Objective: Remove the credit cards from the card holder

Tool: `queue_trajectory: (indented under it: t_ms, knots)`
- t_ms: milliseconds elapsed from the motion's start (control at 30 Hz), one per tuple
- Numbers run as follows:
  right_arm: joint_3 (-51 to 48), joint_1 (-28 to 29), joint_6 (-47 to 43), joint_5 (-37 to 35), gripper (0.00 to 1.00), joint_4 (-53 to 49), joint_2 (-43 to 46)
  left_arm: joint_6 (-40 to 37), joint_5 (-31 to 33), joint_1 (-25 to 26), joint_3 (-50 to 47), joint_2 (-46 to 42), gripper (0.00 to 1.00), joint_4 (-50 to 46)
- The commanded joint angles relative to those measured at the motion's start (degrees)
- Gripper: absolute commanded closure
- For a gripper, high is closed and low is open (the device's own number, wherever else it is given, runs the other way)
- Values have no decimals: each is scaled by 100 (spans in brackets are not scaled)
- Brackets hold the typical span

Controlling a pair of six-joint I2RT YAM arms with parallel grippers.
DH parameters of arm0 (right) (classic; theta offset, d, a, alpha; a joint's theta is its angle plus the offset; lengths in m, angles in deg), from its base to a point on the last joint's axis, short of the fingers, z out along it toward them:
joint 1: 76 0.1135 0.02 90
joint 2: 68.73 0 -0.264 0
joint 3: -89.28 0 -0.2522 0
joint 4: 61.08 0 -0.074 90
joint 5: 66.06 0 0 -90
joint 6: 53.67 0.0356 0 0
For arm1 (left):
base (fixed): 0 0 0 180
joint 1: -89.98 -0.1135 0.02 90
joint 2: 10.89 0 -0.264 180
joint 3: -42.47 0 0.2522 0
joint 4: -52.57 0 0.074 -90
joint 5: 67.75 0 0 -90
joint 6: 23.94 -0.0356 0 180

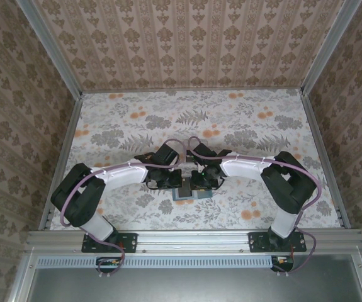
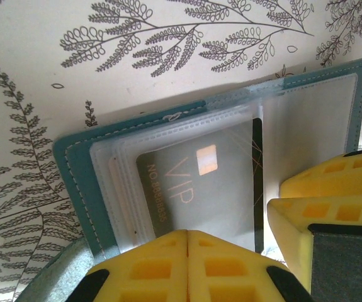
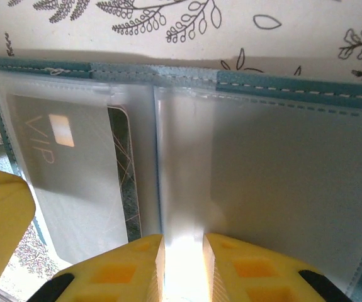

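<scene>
Card holder (image 2: 73, 182) open, VIP card (image 2: 187, 189) in clear sleeve (image 3: 181, 189), none removed. Left gripper (image 2: 187, 242) clenched at edge; right gripper (image 3: 182, 248) straddles sleeve, grip unclear.

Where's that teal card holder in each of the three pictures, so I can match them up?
Top external: card holder, small, just below centre.
Left wrist: card holder lying open across the middle.
Right wrist: card holder open, spanning most of the frame.
Shared landmark: the fern-print table beneath it.
</scene>
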Motion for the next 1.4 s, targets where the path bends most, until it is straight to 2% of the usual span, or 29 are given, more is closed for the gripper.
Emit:
queue_trajectory:
  t_ms: [0, 233, 467, 867, 1100, 1367]
  knots:
    - [37, -16, -40, -135, 74, -84, 120, -23, 84, 16, -25, -8, 91, -163]
    - [102, -72, 162, 276, 77, 288, 306, -154, 266, 23, 54, 40, 91, -440]
    - [63, -204, 378, 777, 82, 832, 81, -191, 277, 18, 45, 96, 92, -450]
    - [85, -232, 399, 902, 82, 986, -244, -225, 329, 26, 33, 156, 92, -509]
    - [94, -232, 268, 570, 69, 644, -186, -250, 372, 16, 26, 224, 92, -565]
    - [120, -233, 166, 371, 64, 392, 32, -272, 383, 22, 44, 308, 92, -613]
